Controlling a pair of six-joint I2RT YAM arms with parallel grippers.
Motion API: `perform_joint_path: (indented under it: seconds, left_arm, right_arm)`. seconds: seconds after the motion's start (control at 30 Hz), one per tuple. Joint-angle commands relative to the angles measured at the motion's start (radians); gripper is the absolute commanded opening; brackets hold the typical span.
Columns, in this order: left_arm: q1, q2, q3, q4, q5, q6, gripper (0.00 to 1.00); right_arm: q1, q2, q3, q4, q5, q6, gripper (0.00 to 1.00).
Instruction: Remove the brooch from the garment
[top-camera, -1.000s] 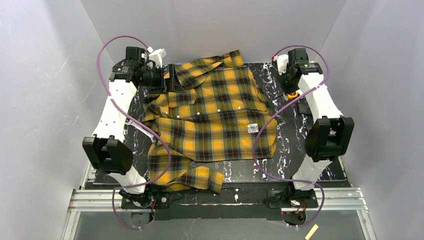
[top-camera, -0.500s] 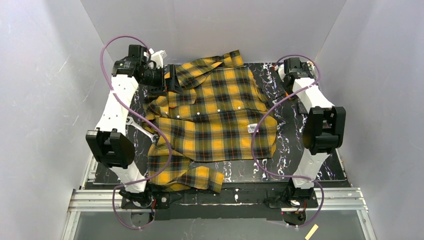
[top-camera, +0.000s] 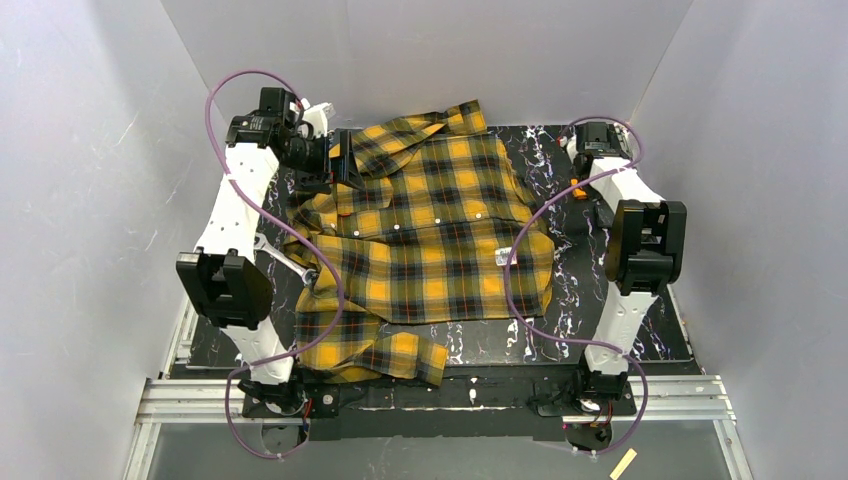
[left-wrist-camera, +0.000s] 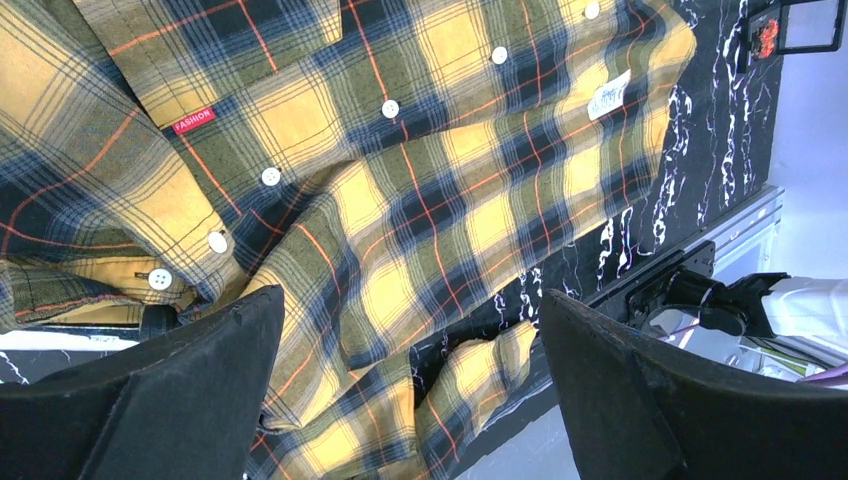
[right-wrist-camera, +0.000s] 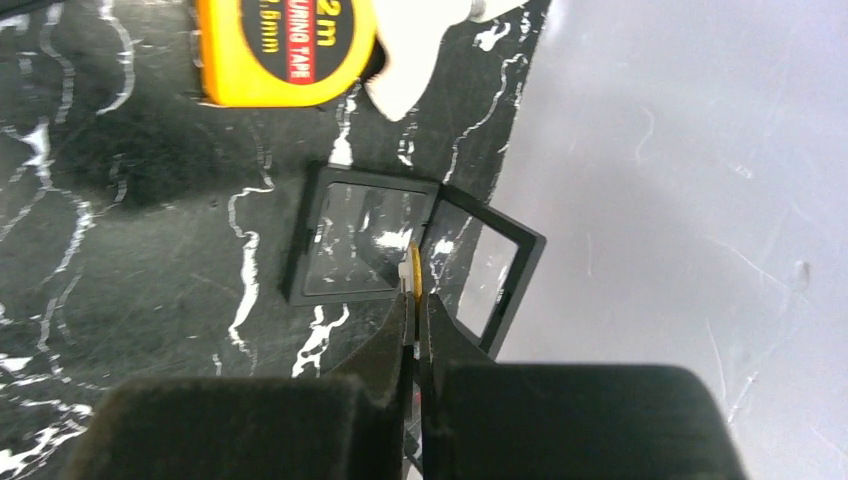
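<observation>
The brooch (right-wrist-camera: 408, 271), clamped only at the right pincer's (right-wrist-camera: 413, 298) very tips above the black case (right-wrist-camera: 297, 250), could slip and land beside that case; left pincer (left-wrist-camera: 410, 300) gapes empty.

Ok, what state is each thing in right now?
garment: spread out, rumpled.
case: open, lid swung aside.
brooch: off the garment, pinched above the case.
right gripper: shut on the brooch.
left gripper: open above the garment.
</observation>
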Motion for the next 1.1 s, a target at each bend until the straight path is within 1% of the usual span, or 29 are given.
perform_joint_path:
  seconds: [0.0,0.33,0.67,0.7,0.97,1.0,1.07]
  left_arm:
    - [0.003,0.017,0.049,-0.046,-0.002,0.026,0.98]
    - [0.001,0.057,0.101,-0.059,0.020,0.028,0.98]
    - [0.000,0.060,0.102,-0.069,0.023,0.039,0.98]
    - [0.000,0.064,0.107,-0.071,0.024,0.042,0.98]
    - [0.000,0.076,0.120,-0.076,0.028,0.043,0.98]
    - [0.000,0.076,0.120,-0.078,0.029,0.046,0.98]
    - [0.000,0.076,0.120,-0.078,0.029,0.048,0.98]
  right_arm:
    - [-0.039,-0.001,0.002,0.068,0.031,-0.016,0.01]
    - [-0.071,0.007,-0.082,0.129,0.034,-0.017,0.01]
    - [-0.073,0.069,-0.069,0.156,0.027,-0.015,0.01]
    - [-0.072,0.071,-0.073,0.154,0.023,-0.014,0.05]
    - [-0.071,0.084,-0.057,0.126,-0.009,-0.002,0.14]
    - [-0.071,0.084,-0.053,0.119,-0.015,0.002,0.17]
    - [-0.071,0.085,-0.044,0.101,-0.037,0.008,0.26]
